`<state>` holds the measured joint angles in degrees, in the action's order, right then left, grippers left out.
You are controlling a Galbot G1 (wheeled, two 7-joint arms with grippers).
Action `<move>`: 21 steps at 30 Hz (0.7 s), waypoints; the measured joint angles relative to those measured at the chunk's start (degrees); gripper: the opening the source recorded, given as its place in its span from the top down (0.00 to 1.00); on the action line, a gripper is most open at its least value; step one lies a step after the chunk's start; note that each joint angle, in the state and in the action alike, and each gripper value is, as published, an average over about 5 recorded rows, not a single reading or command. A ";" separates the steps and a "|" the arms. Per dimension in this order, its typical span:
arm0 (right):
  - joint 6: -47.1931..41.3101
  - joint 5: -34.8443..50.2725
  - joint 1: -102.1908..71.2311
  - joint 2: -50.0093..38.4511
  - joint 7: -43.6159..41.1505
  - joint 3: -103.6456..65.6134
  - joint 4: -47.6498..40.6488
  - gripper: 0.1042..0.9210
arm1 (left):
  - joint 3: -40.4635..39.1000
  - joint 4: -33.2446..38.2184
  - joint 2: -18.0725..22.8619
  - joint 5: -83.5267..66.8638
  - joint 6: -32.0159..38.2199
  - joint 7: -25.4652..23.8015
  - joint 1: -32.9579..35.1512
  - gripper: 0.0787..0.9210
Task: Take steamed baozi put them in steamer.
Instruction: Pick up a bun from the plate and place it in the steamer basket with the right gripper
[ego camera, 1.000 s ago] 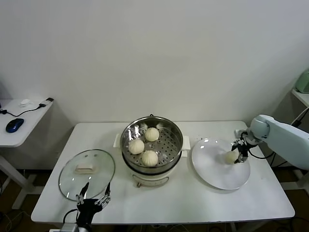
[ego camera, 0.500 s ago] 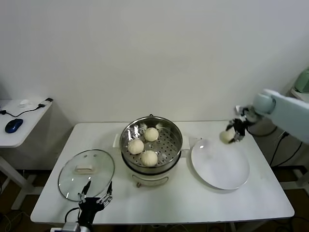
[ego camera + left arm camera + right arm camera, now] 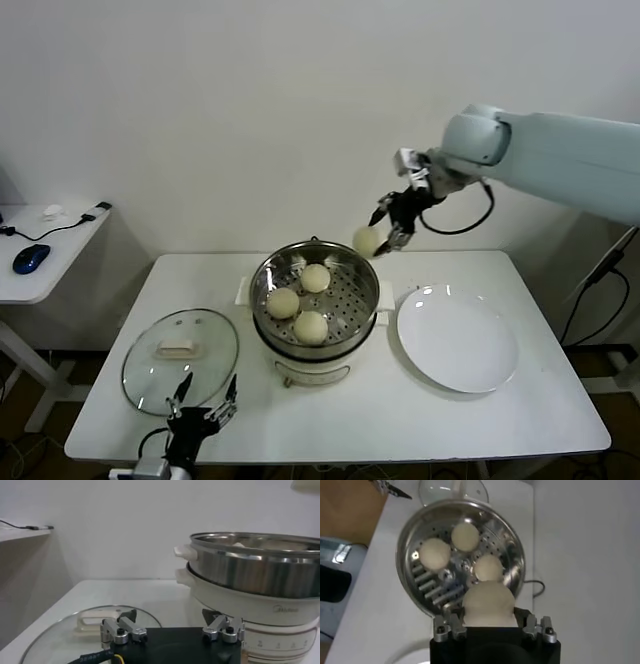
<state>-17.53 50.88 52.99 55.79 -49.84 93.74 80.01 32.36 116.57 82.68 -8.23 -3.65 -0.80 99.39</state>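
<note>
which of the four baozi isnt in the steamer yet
The baozi clamped in the right gripper, in the air by the steamer's back right rim. The other three lie on its perforated tray.

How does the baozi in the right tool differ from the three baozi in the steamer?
The held baozi hangs in the air, clamped by the right tool above the steamer rim; the three baozi rest on the perforated tray, untouched. All four look alike: round, smooth, cream-white.

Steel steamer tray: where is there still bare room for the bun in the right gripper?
The round steel steamer's perforated tray is bare along its right side, beside the three cream-white buns clustered left and centre. The right gripper, shut on the fourth bun, hangs over that rim.
</note>
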 measured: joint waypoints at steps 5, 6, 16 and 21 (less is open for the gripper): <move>-2.40 0.88 -3.56 2.47 3.46 0.42 0.62 0.31 | 0.23 -0.30 -0.27 -0.01 -0.01 0.01 0.03 0.12; -2.73 0.86 -4.43 2.90 3.96 0.39 0.39 0.31 | 0.31 -0.36 -0.33 -0.01 -0.01 0.01 0.04 0.12; -4.39 -0.42 -12.13 6.80 6.75 -0.12 -4.26 0.31 | 0.95 -0.98 -0.48 -0.34 0.05 0.06 -0.04 0.12; -4.40 -0.81 -14.27 8.40 7.13 -0.53 -6.54 0.30 | 0.97 -1.12 -0.35 -0.44 0.08 0.10 -0.09 0.12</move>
<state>-21.93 50.07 38.73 64.19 -42.71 93.21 73.47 33.33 115.45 82.33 -8.66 -3.57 -0.71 99.30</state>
